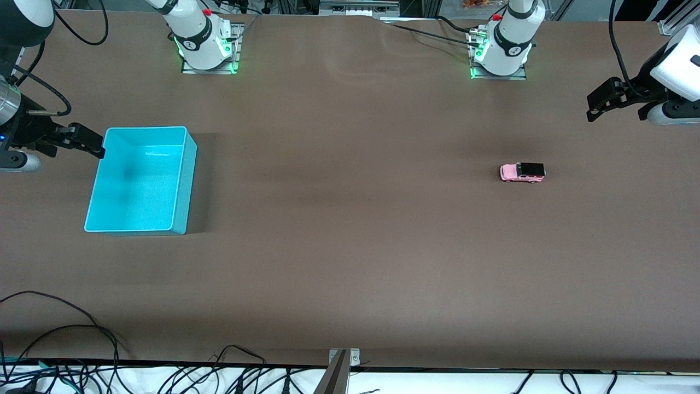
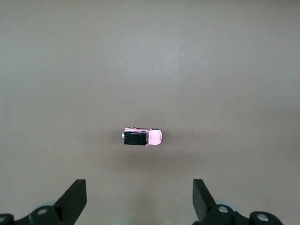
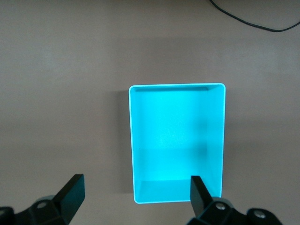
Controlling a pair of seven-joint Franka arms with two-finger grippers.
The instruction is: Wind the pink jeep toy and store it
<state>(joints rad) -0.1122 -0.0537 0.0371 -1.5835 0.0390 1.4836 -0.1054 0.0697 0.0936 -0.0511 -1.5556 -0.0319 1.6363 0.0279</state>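
Observation:
The pink jeep toy (image 1: 523, 172) (image 2: 142, 137), tiny with a black roof, stands on its wheels on the brown table toward the left arm's end. My left gripper (image 1: 599, 106) (image 2: 139, 199) hangs open high above the table near that end, apart from the jeep, nothing between its fingers. The turquoise bin (image 1: 141, 180) (image 3: 177, 143) sits empty toward the right arm's end. My right gripper (image 1: 90, 141) (image 3: 136, 194) is open in the air over the bin's edge at that end, holding nothing.
Both arm bases (image 1: 206, 41) (image 1: 501, 46) stand along the table's edge farthest from the front camera. Loose black cables (image 1: 71, 339) lie along the nearest edge, with a metal bracket (image 1: 340, 372) at its middle.

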